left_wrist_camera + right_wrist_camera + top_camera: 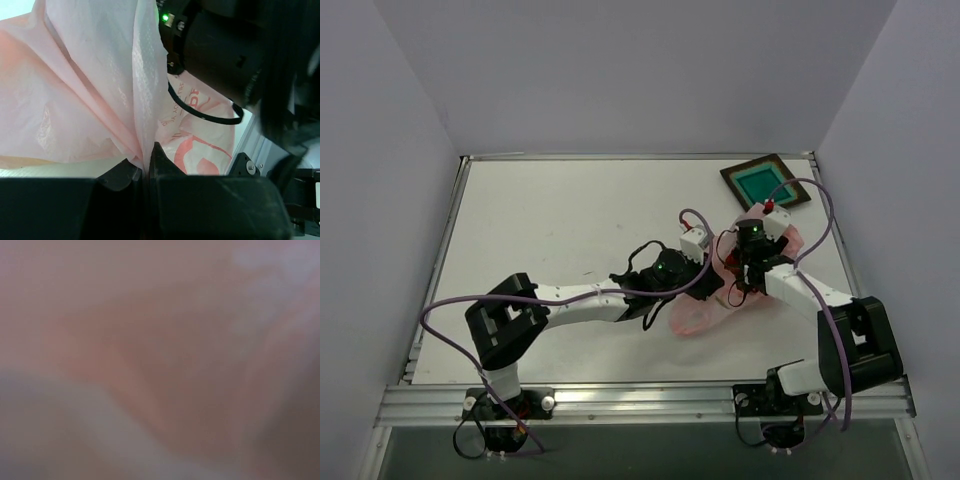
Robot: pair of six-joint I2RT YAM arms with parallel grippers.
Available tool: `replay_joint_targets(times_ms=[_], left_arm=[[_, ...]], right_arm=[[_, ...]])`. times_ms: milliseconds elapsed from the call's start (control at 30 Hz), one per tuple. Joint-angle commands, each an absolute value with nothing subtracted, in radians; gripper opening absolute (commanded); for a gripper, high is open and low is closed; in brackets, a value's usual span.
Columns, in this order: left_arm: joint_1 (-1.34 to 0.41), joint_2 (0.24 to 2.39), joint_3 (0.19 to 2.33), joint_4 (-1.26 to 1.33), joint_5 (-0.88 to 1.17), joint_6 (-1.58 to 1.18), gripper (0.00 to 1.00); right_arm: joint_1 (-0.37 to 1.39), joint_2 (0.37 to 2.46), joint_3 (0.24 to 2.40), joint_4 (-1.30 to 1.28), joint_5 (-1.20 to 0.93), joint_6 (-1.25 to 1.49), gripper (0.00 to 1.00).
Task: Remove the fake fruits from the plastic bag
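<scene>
Pinching a gathered pleat of the plastic bag, the left gripper has its fingers fully closed, with only thin film between them.

- Bag lies crumpled on the table, right of centre, between the two arms, its far edge near the tray.
- Film judged very light, soft and slick. It drapes in loose folds from the pinch and carries no shape of its own. A fold looks like the best place to grip, as the left fingers do now; a flat sheet would likely slide out.
- Right gripper sits low over the middle of the bag. Its wrist view is nothing but blurred pink, so the lens is pressed against or inside the film. Cannot tell how far its fingers are spread, nor whether they hold anything.
- Fake fruits: none clearly seen. A small red speck shows at the bag's far edge beside the tray; too small to call. The rest are presumably hidden under the film.
- Fruits judged small, glossy and hard, so liable to roll or squirt from a pinch. Best gripped across the middle.
- Tray shows only its teal centre.
</scene>
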State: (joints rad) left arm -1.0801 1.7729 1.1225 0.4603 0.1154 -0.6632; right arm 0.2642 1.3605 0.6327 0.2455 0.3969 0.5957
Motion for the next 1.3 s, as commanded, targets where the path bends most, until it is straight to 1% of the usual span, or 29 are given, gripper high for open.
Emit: replay_joint_targets(times_ms=[0, 200, 267, 300, 367, 400, 433, 500, 633, 833, 1133, 1267], left_arm=[[-1.077, 1.756, 1.158, 0.488, 0.143, -0.667, 0.02], [-1.072, 1.77, 1.152, 0.48, 0.143, -0.669, 0.02], [-1.071, 1.776, 1.154, 0.471, 0.143, -0.669, 0.02], [-1.071, 1.778, 1.152, 0.469, 0.14, -0.667, 0.02], [-1.068, 1.782, 1.152, 0.465, 0.133, -0.667, 0.02], [-1.068, 1.784, 1.152, 0.465, 0.132, -0.666, 0.02], [-1.068, 1.787, 1.155, 0.465, 0.13, -0.664, 0.02], [-1.068, 1.798, 1.16, 0.465, 0.124, -0.661, 0.02], [-1.068, 1.816, 1.164, 0.471, 0.115, -0.669, 0.02], [-1.068, 1.807, 1.167, 0.477, 0.08, -0.661, 0.02], [-1.054, 1.805, 1.219, 0.451, 0.051, -0.664, 0.02], [-1.04, 1.802, 1.23, 0.44, 0.049, -0.676, 0.02]], right_arm=[[0.245, 1.457, 0.683, 0.314, 0.47, 0.577, 0.73], [0.232, 1.623, 0.733, 0.396, 0.433, 0.581, 0.75], [0.232, 1.644, 0.747, 0.394, 0.436, 0.584, 0.6], [0.233, 1.632, 0.741, 0.397, 0.436, 0.587, 0.42], [0.239, 1.561, 0.709, 0.4, 0.439, 0.589, 0.27], [0.241, 1.53, 0.698, 0.394, 0.436, 0.588, 0.14], [0.244, 1.464, 0.687, 0.371, 0.419, 0.584, 0.09], [0.248, 1.398, 0.652, 0.344, 0.4, 0.572, 0.0], [0.249, 1.191, 0.585, 0.25, 0.325, 0.569, 0.0], [0.259, 0.958, 0.514, 0.112, 0.157, 0.601, 0.0], [0.275, 0.698, 0.552, -0.165, 0.011, 0.623, 0.0], [0.281, 0.65, 0.603, -0.248, -0.086, 0.617, 0.0]])
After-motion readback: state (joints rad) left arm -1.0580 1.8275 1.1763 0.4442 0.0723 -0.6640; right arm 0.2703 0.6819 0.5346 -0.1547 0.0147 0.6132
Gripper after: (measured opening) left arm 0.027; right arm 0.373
